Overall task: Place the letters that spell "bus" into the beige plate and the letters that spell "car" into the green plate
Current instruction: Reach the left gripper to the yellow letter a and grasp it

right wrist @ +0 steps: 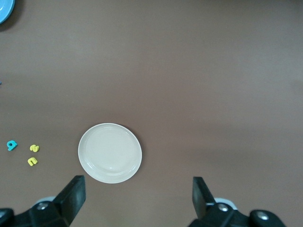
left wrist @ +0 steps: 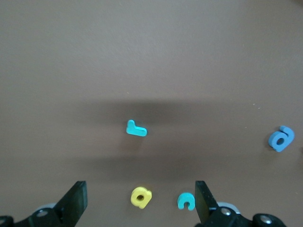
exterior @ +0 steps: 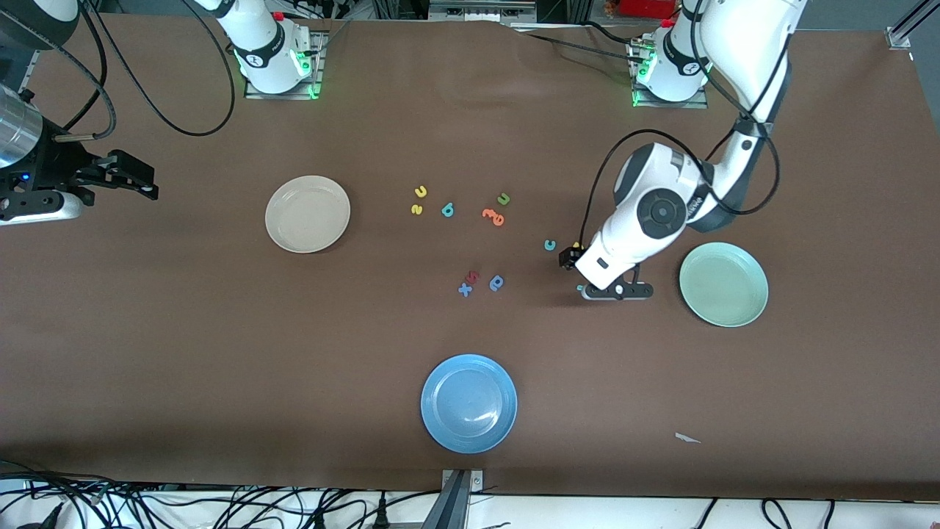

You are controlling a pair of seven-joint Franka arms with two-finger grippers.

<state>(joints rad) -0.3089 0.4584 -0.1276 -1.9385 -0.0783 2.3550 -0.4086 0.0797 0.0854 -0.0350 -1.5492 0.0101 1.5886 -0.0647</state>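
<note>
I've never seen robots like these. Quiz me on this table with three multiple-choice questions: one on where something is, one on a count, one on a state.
1. Which letters lie under the left gripper?
A. teal r, yellow a, teal c
B. orange letter, green u
C. blue x

2. How many plates are on the table?
A. two
B. three
C. four

3. What does the beige plate hold?
A. three letters
B. one letter
C. nothing

Answers: 1 A, the left wrist view shows the teal r, yellow a and teal c below its open jaws. 2 B, beige, green plate and blue plate. 3 C, its surface is bare.
</note>
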